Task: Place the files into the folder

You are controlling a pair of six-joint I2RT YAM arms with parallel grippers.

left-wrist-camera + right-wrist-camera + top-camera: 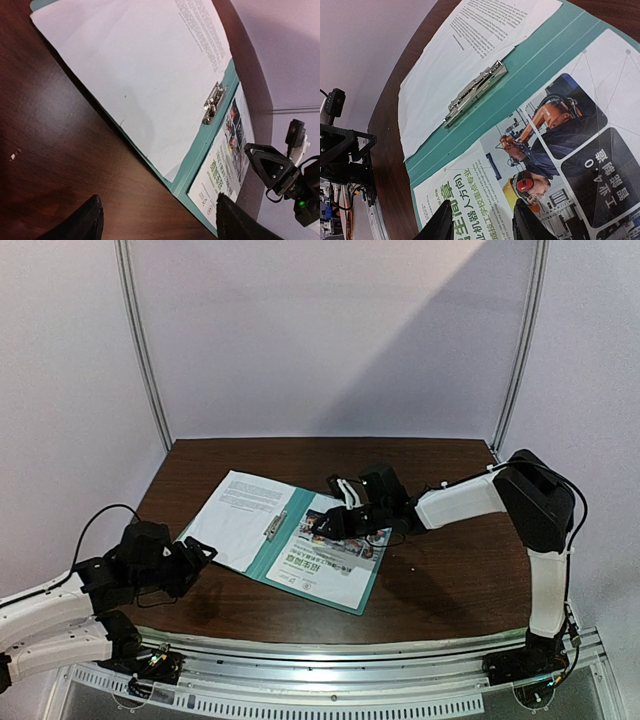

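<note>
1. Nearest the bases, the left gripper (192,560) hovers just off the left edge of the paperwork. Its jaws are wide apart with nothing between them.
2. Next out, the folder (268,558) lies opened flat on the table (450,570), both teal leaves spread, with the metal clip (275,525) at the spine.
3. On its right leaf is the colour sheet (335,560), and the right gripper (325,525) is low over it. The jaws are partly open and grip nothing; whether the tips touch the paper is hard to say.
4. Farther back, the text sheet (240,515) covers the left leaf, skewed and overhanging its near edge.
5. My read: both files are on the folder but not tucked in. The step in hand is squaring them up. Next, one arm should pin the colour sheet while the other slides the text sheet inside the cover outline.
6. Writing: the colour sheet has green Chinese lettering at its foot and "4.0" among white characters on a dark panel. The black print on the text sheet is too small to read.
</note>
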